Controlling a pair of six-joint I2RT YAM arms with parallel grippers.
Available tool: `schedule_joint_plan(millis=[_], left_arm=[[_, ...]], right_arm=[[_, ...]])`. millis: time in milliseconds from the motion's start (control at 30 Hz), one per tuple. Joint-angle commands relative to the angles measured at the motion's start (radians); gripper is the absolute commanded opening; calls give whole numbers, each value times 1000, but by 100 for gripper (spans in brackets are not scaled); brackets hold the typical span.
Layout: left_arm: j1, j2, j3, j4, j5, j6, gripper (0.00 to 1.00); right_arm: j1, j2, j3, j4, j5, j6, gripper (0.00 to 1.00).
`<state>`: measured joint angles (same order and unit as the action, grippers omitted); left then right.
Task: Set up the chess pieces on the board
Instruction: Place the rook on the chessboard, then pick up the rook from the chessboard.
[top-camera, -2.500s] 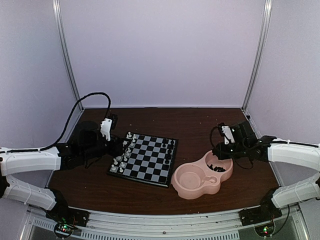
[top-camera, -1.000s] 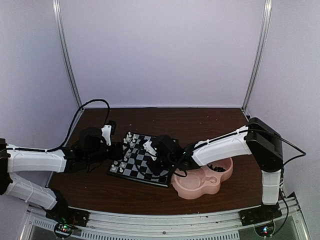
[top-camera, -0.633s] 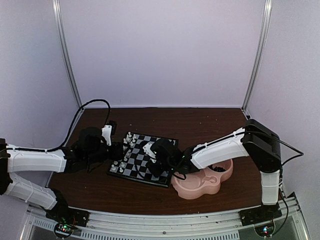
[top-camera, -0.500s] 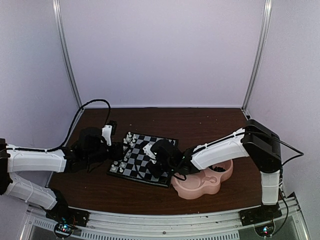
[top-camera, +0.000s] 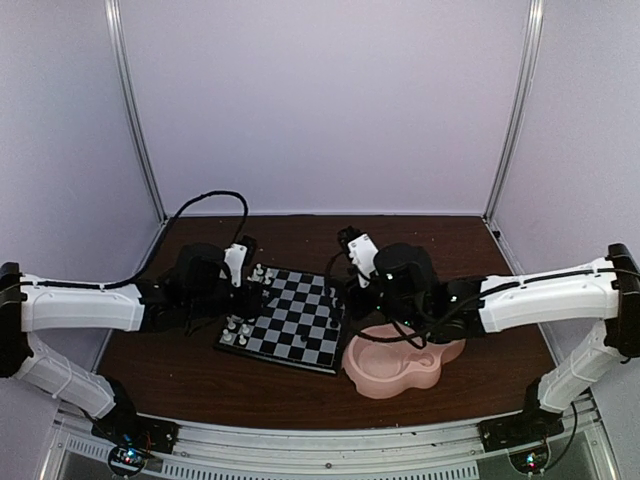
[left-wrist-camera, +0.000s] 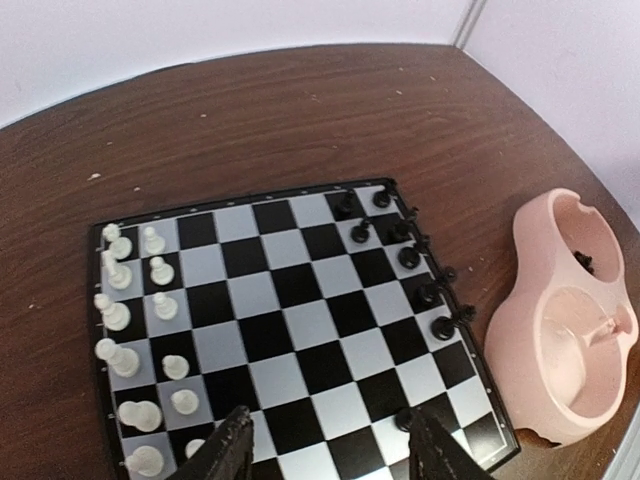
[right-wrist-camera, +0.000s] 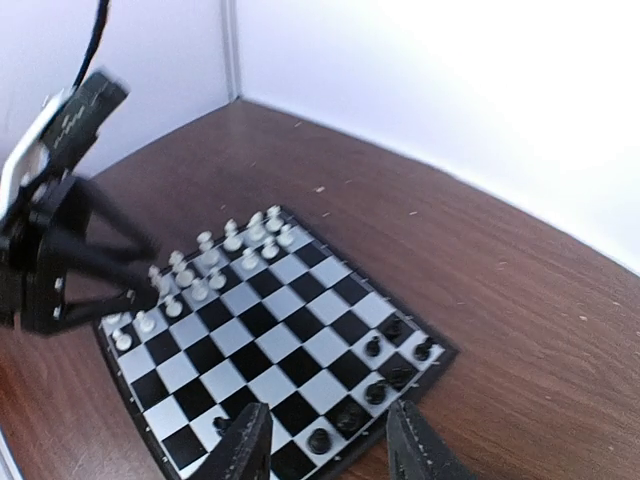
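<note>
At the right gripper (right-wrist-camera: 325, 452): parted, nothing between the fingers (right-wrist-camera: 245, 450), poised above the black-side edge of the board (right-wrist-camera: 268, 328). At the left gripper (left-wrist-camera: 335, 455): likewise spread and empty, hovering over the board's near edge toward the white side.

Beneath both, ranged in two files along one side, the white chessmen (left-wrist-camera: 130, 300). Along the opposite side, the black chessmen (left-wrist-camera: 408, 256), fewer and unevenly spaced, with one lone piece (left-wrist-camera: 404, 418) near the corner. Looks unfinished on the black side.

Further out, just beside the board's black-side edge, the pink double-bowl dish (left-wrist-camera: 515, 320). Visible in its farther bowl, a few dark bits (left-wrist-camera: 585, 262), probably black chessmen waiting to be fetched. Too small to tell whether upright or lying, so no long axis to line up on.

For the next fetch: off the board, to the right and back toward the arm bases from the right gripper, outside its wrist view. Far nearer to the right arm (top-camera: 540, 295), stretched directly over the dish in the overhead view. Well apart from the left gripper, with the whole board between. Calls for swinging the right wrist round toward the dish and descending into that bowl with fingers spread, clear of the rim.
</note>
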<state>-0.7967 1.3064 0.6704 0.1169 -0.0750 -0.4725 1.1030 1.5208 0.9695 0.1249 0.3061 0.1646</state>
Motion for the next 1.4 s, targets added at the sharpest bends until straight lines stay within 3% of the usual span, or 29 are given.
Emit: schedule_joint_plan(millis=[0,267,600,1367], left_arm=[[-107,66,128,-140,-104,90,53],[-144,243,316,-348,-60,52,54],[-188,390,432,-468,-73,64,53],[-196,515,508,-488,14,80,45]], right_arm=[[-47,-130,-90,-13,278,56,42],[-170,-158,-132,-64,272,190,41],[-201,-120,-109,-96,240,222,40],[-240,-84,-81,-118,170,240,40]])
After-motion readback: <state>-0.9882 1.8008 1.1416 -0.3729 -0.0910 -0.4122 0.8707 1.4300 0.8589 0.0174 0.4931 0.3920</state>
